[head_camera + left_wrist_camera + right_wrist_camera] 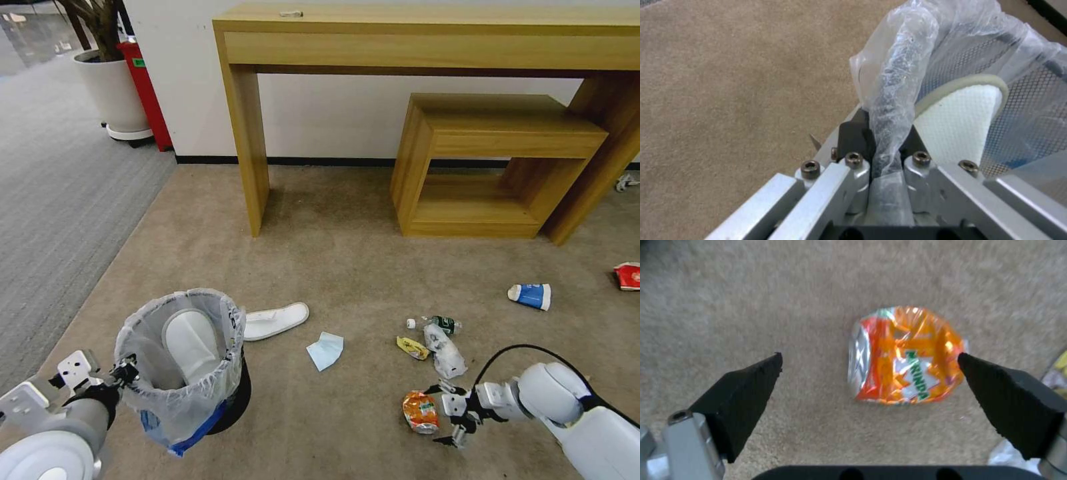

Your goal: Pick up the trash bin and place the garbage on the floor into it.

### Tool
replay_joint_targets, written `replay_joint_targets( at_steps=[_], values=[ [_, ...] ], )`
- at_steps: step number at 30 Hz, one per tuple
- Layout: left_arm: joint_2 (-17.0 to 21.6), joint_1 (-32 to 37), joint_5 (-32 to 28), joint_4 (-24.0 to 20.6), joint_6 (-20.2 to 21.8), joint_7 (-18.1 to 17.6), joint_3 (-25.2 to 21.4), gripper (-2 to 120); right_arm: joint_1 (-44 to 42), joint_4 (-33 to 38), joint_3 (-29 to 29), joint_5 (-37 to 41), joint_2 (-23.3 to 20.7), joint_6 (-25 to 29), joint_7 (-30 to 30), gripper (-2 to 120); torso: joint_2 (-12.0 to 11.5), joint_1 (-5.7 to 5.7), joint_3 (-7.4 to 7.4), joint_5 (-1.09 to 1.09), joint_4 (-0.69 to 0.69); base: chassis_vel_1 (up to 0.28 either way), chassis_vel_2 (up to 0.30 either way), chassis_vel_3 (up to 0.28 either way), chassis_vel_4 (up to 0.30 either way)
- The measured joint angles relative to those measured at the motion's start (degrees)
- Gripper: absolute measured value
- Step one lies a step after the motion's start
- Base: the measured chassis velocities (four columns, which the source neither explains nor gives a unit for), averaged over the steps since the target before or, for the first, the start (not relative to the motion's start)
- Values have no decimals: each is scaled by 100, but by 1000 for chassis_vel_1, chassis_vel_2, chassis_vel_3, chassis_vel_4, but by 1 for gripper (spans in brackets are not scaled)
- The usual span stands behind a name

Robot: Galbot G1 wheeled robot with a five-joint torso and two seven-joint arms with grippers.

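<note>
- The trash bin (180, 363) is seen at the lower left of the head view, lined with a crinkly whitish bag, with some blue bag showing low on its side.
- The bin's bagged rim is pinched by the left claw (127, 371); in the left wrist view the plastic (889, 110) is clamped between the closed fingers (856, 136).
- One white slipper (190, 343) is held upright inside the bin; its pale sole (960, 126) is seen against the mesh wall.
- A second slipper (275, 321) is laid flat on the floor (333, 253), just beside the bin.
- A light blue mask (325, 351) is found on the carpet between the bin and the other litter.
- The right claw (448, 415) is held low with its fingers spread apart, just beside a crushed orange can (421, 411); in the right wrist view the can (907, 355) is seen lying between the two black pads (744, 390), untouched.
- Near the can, a yellow wrapper (413, 347), a crumpled clear bag (445, 351) and a small bottle (437, 324) are clustered.
- A blue cup (531, 295) and a red cup (627, 275) are lying farther right, well apart from the bin.
</note>
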Motion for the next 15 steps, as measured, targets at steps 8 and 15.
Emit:
replay_joint_targets(
  at_steps=[8, 15],
  values=[
    [75, 22, -50, -32, 0, 9, -24, 3, 138, -499, 50, -365, 388, 213, 165, 100, 0, 0, 0, 0, 0, 0, 0, 0, 0],
    [93, 35, -51, -48, 0, 9, -12, 3, 95, -692, 45, -574, 687, 339, 222, 84, 0, 0, 0, 1, 0, 0, 0, 0, 0]
  ],
)
